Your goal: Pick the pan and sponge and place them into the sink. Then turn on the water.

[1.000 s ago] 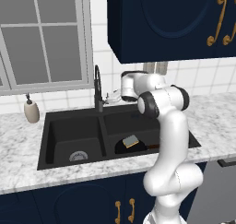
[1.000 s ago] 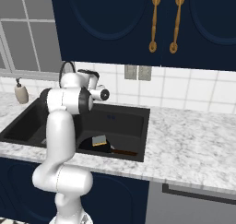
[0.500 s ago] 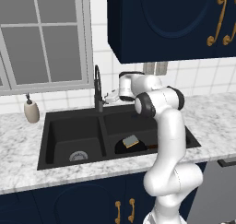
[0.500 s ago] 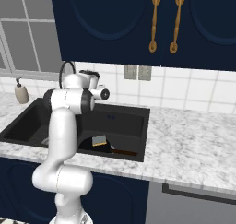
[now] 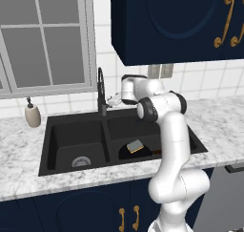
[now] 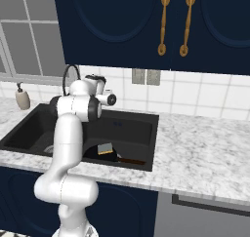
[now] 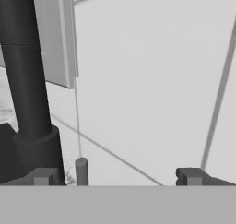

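So the pan (image 5: 138, 152) is sitting in the right basin of the sink (image 5: 76, 131), black and round, with its brown handle poking out toward the right. The sponge (image 5: 135, 145) is lying in it, yellow with a grey-green top. Everything's looking matte black down there apart from the silver drain in the left basin.

The hand (image 5: 111, 102) is hanging up by the faucet (image 5: 101, 90), just beside its base, with its jaws spread wide and nothing in them. No water is coming out.

The hand view is giving you the faucet's dark post up close, plus a small grey lever (image 7: 81, 171) sticking up between the fingertips (image 7: 189, 176). The right base view is showing the pan handle better, while the arm is blocking the left basin there. The soap dispenser (image 5: 32, 114) is standing on the marble surface (image 5: 224, 126).
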